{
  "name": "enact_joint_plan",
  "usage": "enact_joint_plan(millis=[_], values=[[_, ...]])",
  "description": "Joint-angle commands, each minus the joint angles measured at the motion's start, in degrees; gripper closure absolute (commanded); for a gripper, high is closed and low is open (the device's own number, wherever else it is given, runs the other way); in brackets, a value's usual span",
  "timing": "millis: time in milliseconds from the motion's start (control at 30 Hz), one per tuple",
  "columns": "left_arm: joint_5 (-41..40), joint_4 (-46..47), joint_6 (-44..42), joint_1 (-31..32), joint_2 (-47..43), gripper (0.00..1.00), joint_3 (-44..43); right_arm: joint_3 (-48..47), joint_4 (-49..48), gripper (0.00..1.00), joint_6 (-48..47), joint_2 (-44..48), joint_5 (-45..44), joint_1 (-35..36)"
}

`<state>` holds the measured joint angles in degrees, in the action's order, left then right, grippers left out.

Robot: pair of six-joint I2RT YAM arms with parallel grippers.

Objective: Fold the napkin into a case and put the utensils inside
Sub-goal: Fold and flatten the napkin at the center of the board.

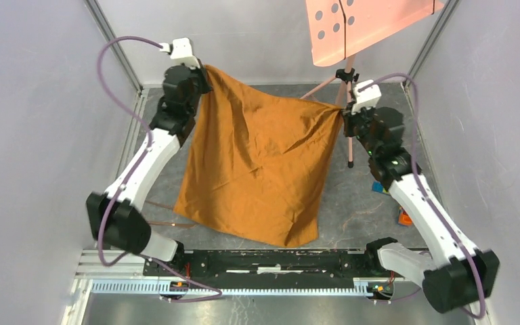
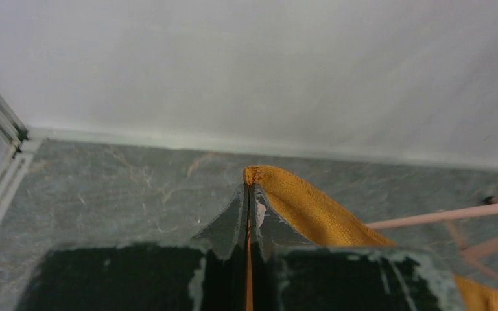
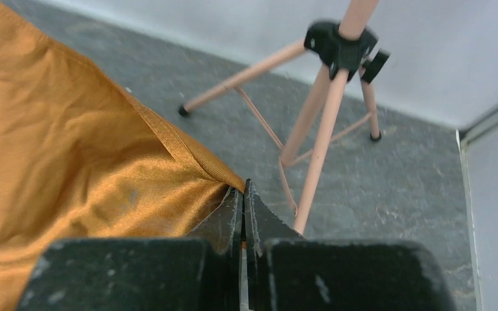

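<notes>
Napkin [image 1: 257, 162] corners inside left hand [image 2: 250, 192], right hand [image 3: 242, 192]

Napkin [image 1: 257, 162] – soft, faintly shiny cloth, table [image 1: 359, 203] – matt, scuffed grey

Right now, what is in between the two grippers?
The orange-brown napkin spans the stretch from the left gripper to the right gripper, with one far corner pinched in each. The top view shows it.

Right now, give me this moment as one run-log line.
napkin: unfolded, far edge held up | left end effector: shut on far-left corner | right end effector: shut on far-right corner | utensils: lying by napkin's left edge, untouched
</notes>
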<state>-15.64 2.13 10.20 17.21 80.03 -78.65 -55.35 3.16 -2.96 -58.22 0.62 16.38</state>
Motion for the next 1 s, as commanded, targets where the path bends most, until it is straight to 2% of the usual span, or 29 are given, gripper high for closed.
enact_joint_plan(millis=[0, 167, 300, 400, 600, 733, 800, 967], values=[[-2.03, 9.43, 0.34, -0.49, 9.30, 0.98, -4.71, 0.21, -8.33, 1.00, -3.71, -7.44, -7.03, -0.18], [2.79, 12.04, 1.14, -0.53, 20.27, 0.98, -9.39, 0.44, -11.12, 1.00, -5.72, -14.24, -6.67, -0.23], [5.72, 12.82, 0.43, -0.65, 24.79, 0.98, -11.61, 0.16, -11.33, 1.00, -7.67, -16.30, -6.97, -0.21], [4.70, 12.89, 0.73, -1.03, 26.28, 0.98, -11.40, -0.40, -10.17, 1.00, -9.75, -16.75, -6.79, -0.23], [5.57, 11.76, 3.55, -3.70, 23.47, 0.98, -5.92, -0.03, -5.73, 1.00, -7.59, -14.36, -0.92, 0.19], [6.60, 10.87, 4.06, -4.63, 21.03, 0.98, -0.93, 5.45, -4.23, 1.00, -4.27, -11.32, 2.19, 3.18], [7.86, 11.68, 4.54, -4.99, 20.52, 0.98, 1.58, 8.38, -4.29, 1.00, -4.48, -10.78, 1.44, 5.19], [6.94, 12.60, 4.54, -5.79, 19.77, 0.98, 6.27, 8.18, 2.52, 1.00, -5.30, -13.22, -3.68, 9.57]])
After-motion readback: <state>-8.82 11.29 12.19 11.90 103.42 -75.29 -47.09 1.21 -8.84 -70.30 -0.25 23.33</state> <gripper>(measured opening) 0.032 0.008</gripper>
